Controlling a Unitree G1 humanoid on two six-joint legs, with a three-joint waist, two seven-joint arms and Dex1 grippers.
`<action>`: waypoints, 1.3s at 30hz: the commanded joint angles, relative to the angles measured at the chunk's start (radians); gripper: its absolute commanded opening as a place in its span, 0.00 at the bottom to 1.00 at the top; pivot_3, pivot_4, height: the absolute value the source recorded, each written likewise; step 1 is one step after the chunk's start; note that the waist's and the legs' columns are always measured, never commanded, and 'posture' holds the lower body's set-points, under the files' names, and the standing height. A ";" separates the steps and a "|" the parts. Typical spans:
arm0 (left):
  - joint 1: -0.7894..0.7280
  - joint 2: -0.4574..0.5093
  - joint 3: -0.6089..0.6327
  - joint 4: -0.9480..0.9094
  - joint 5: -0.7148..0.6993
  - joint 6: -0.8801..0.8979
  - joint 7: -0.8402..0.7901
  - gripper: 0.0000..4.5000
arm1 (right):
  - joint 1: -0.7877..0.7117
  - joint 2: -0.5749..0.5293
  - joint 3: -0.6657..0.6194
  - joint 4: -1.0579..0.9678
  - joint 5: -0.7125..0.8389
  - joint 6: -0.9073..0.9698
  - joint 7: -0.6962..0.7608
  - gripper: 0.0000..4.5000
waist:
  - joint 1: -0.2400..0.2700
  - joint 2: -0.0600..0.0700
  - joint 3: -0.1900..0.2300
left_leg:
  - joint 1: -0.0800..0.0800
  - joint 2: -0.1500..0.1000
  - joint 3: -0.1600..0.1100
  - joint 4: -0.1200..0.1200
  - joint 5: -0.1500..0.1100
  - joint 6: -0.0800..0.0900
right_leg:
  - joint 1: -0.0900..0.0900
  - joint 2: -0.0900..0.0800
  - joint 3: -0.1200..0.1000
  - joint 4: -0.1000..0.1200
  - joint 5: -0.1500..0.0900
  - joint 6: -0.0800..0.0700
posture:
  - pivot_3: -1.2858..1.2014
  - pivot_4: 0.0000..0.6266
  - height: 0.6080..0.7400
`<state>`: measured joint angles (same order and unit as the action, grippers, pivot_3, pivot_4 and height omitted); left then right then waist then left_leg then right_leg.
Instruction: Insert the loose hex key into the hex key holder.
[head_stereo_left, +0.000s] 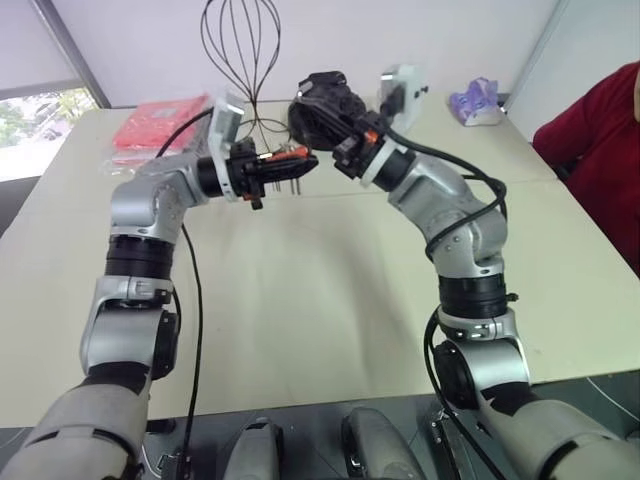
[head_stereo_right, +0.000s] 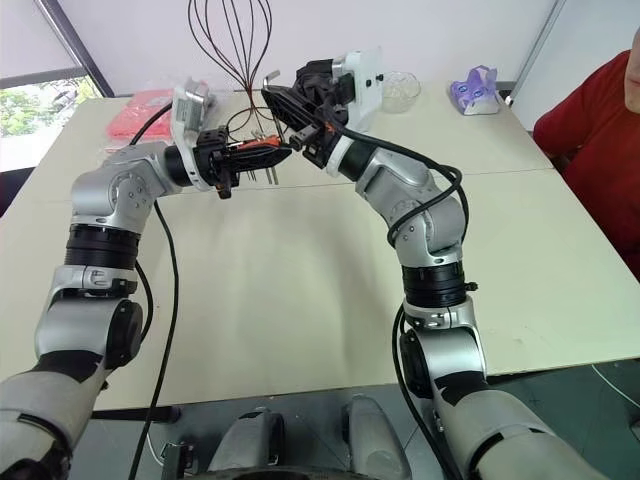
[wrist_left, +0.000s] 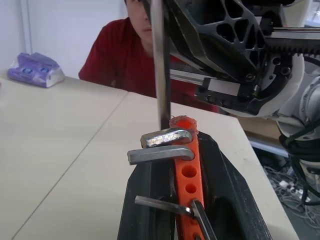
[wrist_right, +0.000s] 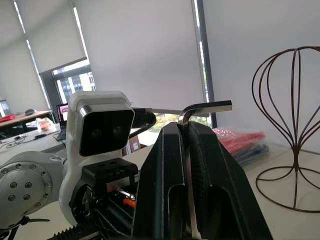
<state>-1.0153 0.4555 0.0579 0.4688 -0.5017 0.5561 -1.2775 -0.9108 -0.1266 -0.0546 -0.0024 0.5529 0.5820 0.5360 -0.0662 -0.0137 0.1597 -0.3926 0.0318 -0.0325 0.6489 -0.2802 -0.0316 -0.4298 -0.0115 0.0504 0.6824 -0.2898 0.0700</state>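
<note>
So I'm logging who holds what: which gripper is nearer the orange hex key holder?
Left. The left gripper is shut on the hex key holder; the right gripper brings the loose hex key to its top end.

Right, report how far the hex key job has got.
Done: left pincer is shut on the hex key holder, right pincer on the loose hex key, both lifted above the table. In hand: key tip at the holder's end hole. Left: pushing it in.
</note>
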 joint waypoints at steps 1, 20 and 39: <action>-0.009 0.012 0.015 -0.016 -0.004 -0.028 -0.006 0.00 | -0.025 0.002 -0.010 -0.034 0.018 -0.012 -0.002 0.01 | 0.000 0.000 0.000 | 0.000 0.000 0.000 0.000 0.000 0.000 | 0.000 0.000 0.000 0.000 0.000 0.000 | 0.52 0.24 1.00; -0.011 -0.003 -0.009 -0.001 0.027 -0.075 -0.002 0.00 | -0.017 0.017 -0.003 -0.060 0.040 -0.006 -0.022 0.01 | 0.000 0.000 0.000 | 0.000 0.000 0.000 0.000 0.000 0.000 | 0.000 0.000 0.000 0.000 0.000 0.000 | 0.52 0.24 1.00; -0.009 -0.006 -0.003 -0.036 -0.004 -0.056 0.002 0.00 | 0.011 0.035 0.004 -0.033 0.027 -0.017 -0.021 0.01 | 0.000 0.000 0.000 | 0.000 0.000 0.000 0.000 0.000 0.000 | 0.000 0.000 0.000 0.000 0.000 0.000 | 0.52 0.24 1.00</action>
<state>-1.0088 0.4454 0.0234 0.4830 -0.4718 0.4982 -1.2710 -0.8952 -0.0976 -0.0523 -0.0177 0.5736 0.5821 0.5111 -0.0665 -0.0137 0.1598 -0.3926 0.0318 -0.0325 0.6488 -0.2802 -0.0315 -0.4298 -0.0114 0.0504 0.6824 -0.2898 0.0700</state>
